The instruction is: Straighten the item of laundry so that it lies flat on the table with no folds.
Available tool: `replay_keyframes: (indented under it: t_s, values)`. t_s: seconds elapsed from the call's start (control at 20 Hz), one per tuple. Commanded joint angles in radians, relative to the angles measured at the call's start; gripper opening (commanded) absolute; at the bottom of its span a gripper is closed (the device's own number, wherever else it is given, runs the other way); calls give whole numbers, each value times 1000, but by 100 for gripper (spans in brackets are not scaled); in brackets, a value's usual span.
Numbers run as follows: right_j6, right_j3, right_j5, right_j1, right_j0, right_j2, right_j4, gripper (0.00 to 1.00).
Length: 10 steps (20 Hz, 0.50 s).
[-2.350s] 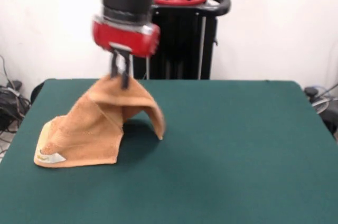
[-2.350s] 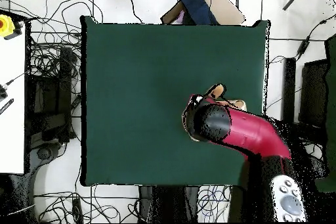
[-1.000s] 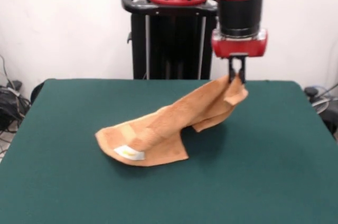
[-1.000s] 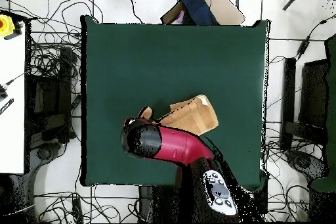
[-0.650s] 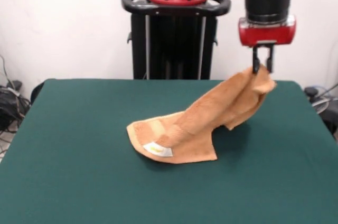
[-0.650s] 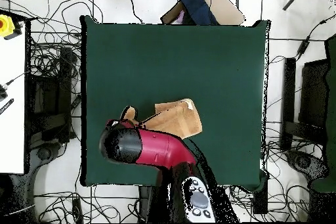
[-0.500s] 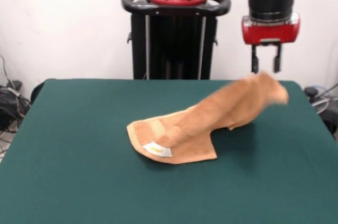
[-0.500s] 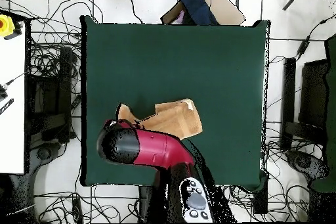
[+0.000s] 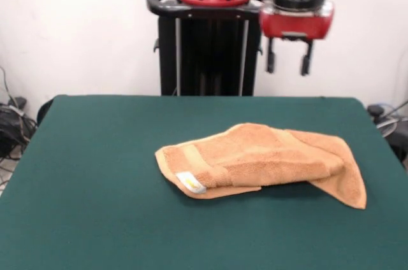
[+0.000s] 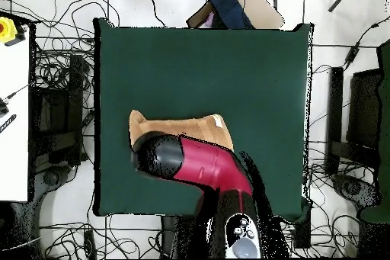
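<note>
The orange-tan towel (image 9: 261, 162) lies folded over on itself on the dark green table (image 9: 95, 187), right of centre in the front view. Its white tag (image 9: 190, 182) shows at its near left corner. A loose flap reaches toward the table's right edge. My gripper (image 9: 288, 61) hangs open and empty high above the table's far side, well clear of the towel. In the overhead view the arm (image 10: 194, 167) covers much of the towel (image 10: 183, 126); the gripper itself is hidden under the arm there.
The black pedestal (image 9: 210, 47) stands behind the table's far edge. Cables (image 10: 57, 81) lie on the floor to the left of the table in the overhead view. A white bench (image 10: 14, 112) stands at the far left.
The gripper dragged the towel from the table's left to the right, let go of it, and has risen and shifted left. The towel has dropped and now lies on the table.
</note>
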Motion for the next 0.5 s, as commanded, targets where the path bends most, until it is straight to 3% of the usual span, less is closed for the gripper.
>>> replay_keyframes:
  t_s: [0.05, 0.2, 0.5]
  values:
    - [222, -285, 149, 35, -12, -184, -115, 100]
    - [203, -314, 80, 79, -34, -193, -160, 100]
    - [178, -265, -79, 155, -78, -175, -200, 100]
